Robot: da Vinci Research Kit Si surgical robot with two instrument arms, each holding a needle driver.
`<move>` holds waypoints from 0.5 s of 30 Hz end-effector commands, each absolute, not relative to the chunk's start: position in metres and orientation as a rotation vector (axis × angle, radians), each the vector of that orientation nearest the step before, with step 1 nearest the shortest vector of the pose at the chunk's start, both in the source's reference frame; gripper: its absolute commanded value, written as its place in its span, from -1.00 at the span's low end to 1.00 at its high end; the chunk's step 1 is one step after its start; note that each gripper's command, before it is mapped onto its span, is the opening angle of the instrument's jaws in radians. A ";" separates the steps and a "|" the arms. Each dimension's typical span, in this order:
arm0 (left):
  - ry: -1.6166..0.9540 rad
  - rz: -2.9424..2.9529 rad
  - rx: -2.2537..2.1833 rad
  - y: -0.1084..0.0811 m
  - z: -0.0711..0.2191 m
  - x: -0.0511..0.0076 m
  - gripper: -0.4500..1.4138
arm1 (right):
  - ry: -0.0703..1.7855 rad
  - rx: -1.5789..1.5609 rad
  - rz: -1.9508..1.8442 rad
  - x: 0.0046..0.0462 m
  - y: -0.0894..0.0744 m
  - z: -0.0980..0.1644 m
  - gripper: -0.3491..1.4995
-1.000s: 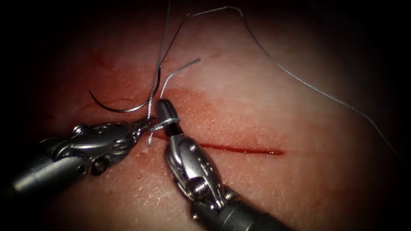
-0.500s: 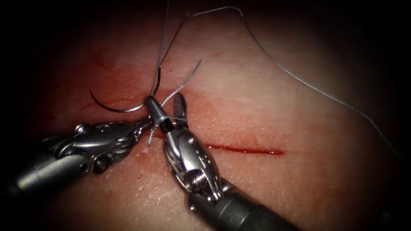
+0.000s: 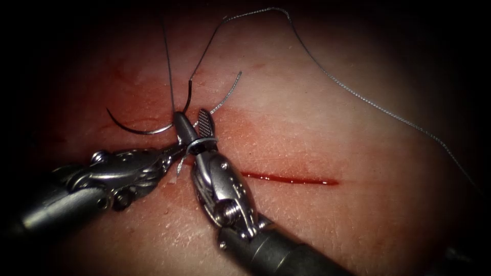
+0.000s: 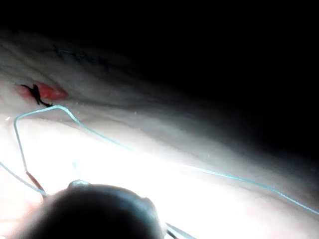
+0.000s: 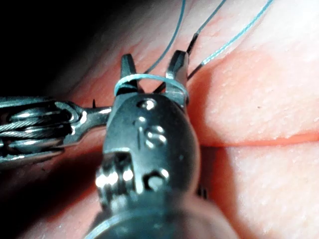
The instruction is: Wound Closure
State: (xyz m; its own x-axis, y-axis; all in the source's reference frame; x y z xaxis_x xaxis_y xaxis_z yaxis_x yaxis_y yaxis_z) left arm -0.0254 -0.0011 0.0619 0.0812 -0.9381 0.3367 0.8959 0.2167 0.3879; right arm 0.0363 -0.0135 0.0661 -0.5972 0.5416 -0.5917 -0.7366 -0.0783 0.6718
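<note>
The curved needle [image 3: 146, 132] lies free on the tissue [image 3: 307, 117], left of the cut [image 3: 289, 179], and neither tool holds it. My left tool [image 3: 175, 148] comes in from the lower left. It is shut on the thread [image 3: 169, 66] that rises from the cut's left end. My right tool [image 3: 193, 122] stands over that end with its jaws open. A loop of thread [image 3: 202, 142] is wound round the base of its jaws, as the right wrist view shows on the right tool [image 5: 153, 67]. The short thread tail [image 3: 227, 92] reaches down to the open jaws.
A long strand of thread [image 3: 358, 97] arcs over the tissue to the right edge. Red fluid [image 3: 148, 102] stains the tissue round the needle. The left wrist view has thread [image 4: 99, 134] lying across pale tissue [image 4: 149, 164].
My right tool's jaws were shut and now stand open. It has shifted a little left with the loop still round it. The strand held by the left tool swung left.
</note>
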 end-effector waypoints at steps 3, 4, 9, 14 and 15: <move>-0.589 -1.373 0.083 0.000 0.061 -0.0259 -1.00 | 1.283 -0.248 1.846 0.0369 -0.013 0.066 -0.16; -0.589 -1.373 0.083 0.000 0.061 -0.0259 -1.00 | 1.279 -0.247 1.853 0.0369 -0.013 0.066 -0.15; -0.578 -1.374 0.084 0.000 0.062 -0.0259 -1.00 | 1.253 -0.264 1.883 0.0370 -0.014 0.066 -0.07; -0.570 -1.366 0.079 0.000 0.062 -0.0263 -1.00 | 1.247 -0.244 1.949 0.0371 -0.015 0.067 -0.07; -0.570 -1.366 0.079 0.000 0.062 -0.0263 -1.00 | 1.248 -0.237 1.959 0.0372 -0.015 0.067 -0.06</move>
State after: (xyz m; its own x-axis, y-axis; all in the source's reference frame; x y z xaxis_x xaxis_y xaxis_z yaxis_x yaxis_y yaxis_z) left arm -0.0259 -0.0013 0.0622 0.0945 -0.9388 0.3312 0.8999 0.2229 0.3748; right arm 0.0365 -0.0157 0.0679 -0.6781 0.5165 -0.5229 -0.6946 -0.2178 0.6857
